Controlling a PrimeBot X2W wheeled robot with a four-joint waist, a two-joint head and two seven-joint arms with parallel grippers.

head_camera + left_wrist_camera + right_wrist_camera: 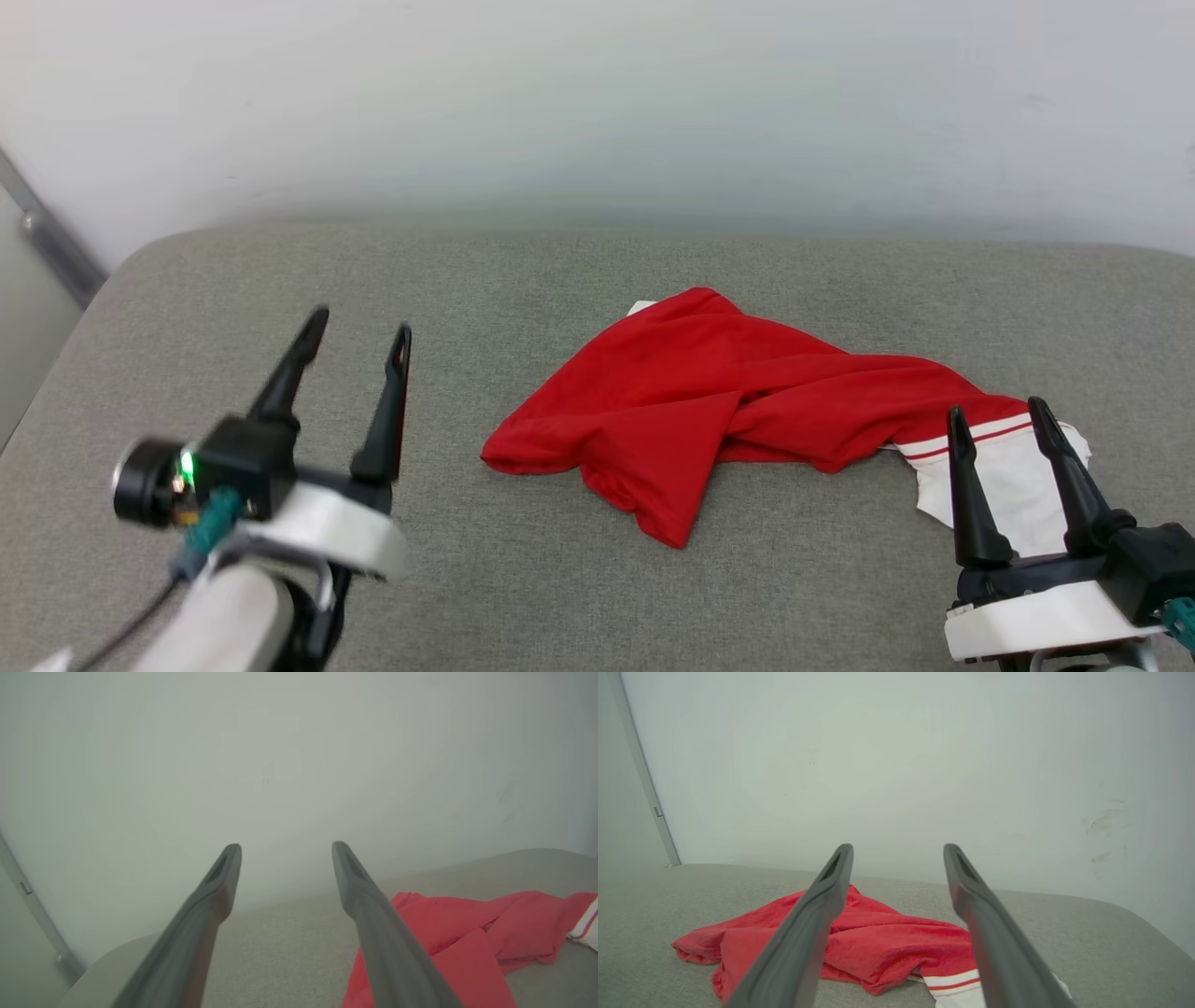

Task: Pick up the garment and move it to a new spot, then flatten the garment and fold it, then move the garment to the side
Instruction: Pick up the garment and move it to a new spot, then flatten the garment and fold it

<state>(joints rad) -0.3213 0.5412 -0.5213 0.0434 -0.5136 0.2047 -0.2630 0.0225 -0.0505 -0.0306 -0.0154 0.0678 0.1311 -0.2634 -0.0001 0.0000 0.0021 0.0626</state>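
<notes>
The garment (709,401) is a red T-shirt lying crumpled on the grey cushion (560,280), right of the middle, with one white sleeve and its red-white striped trim at its right end. No print is visible on it. My left gripper (359,338) hovers open to the garment's left, apart from it, with nothing between its fingers. In the left wrist view the garment (467,933) lies to the right of that gripper (286,848). My right gripper (999,415) stands open just in front of the white sleeve (1013,490). The right wrist view shows the garment (878,947) under and beyond the open gripper (899,849).
A pale wall (597,112) rises directly behind the cushion. A grey metal strip (51,238) runs down the wall at the far left. The cushion's rounded back corners show at left and right, and bare grey fabric (513,579) surrounds the garment.
</notes>
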